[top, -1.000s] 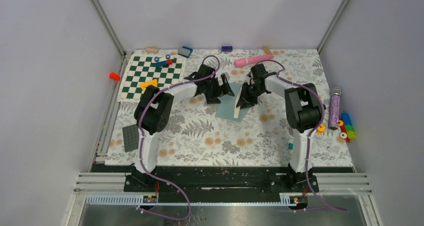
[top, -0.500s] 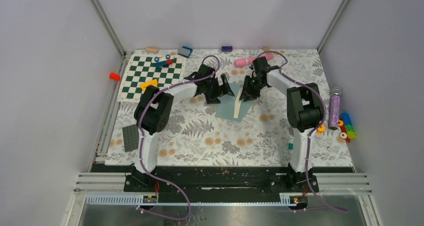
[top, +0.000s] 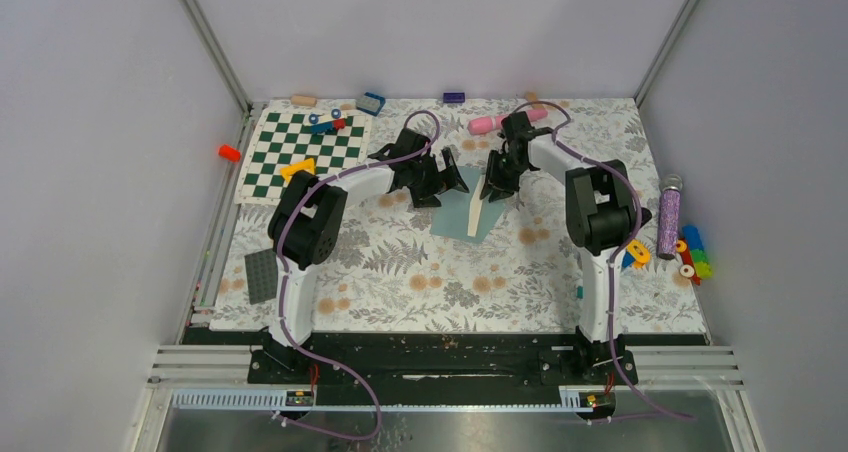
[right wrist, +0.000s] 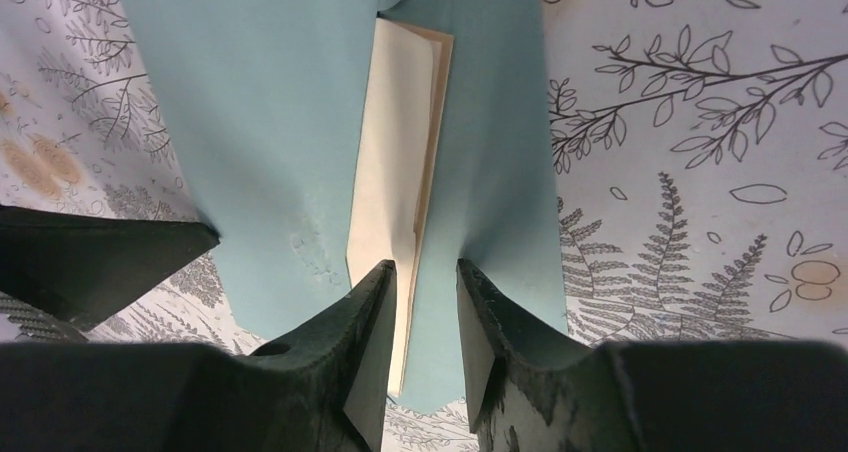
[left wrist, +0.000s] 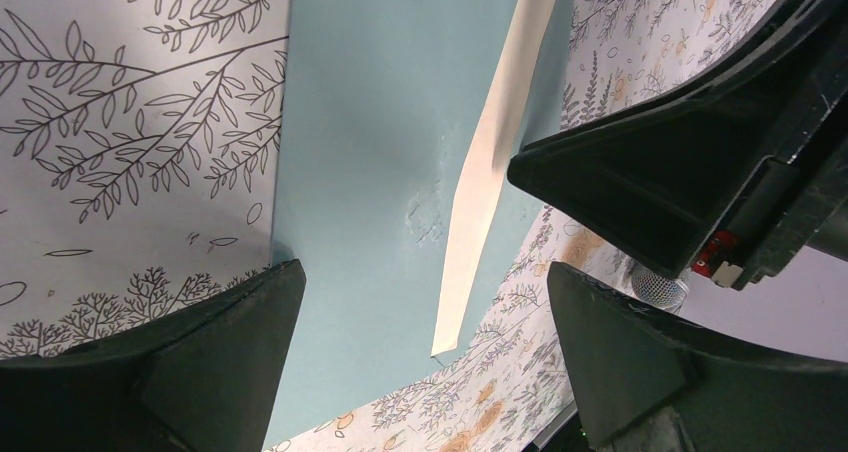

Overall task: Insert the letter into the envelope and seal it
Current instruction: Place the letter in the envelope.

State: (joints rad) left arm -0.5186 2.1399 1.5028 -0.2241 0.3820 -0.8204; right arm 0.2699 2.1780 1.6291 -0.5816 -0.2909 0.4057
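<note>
Right gripper (right wrist: 425, 268) has drawn rearward, fingers narrowly parted astride the letter (right wrist: 395, 142), grip unconfirmed. Left gripper (left wrist: 425, 272) wide open, empty. Envelope (right wrist: 260, 102) unsealed.

**Table Surface: Items Present**

The table (top: 400, 282) carries a floral-print cover.
- Upper left: green-and-white chequered board (top: 305, 152).
- Centre: the envelope (top: 455, 210), lying flat on the cover.
- Lower left edge: dark grey studded plate (top: 260, 275).
- Top edge: pink cylinder (top: 495, 122), blue block (top: 371, 103), purple block (top: 454, 97).
</note>
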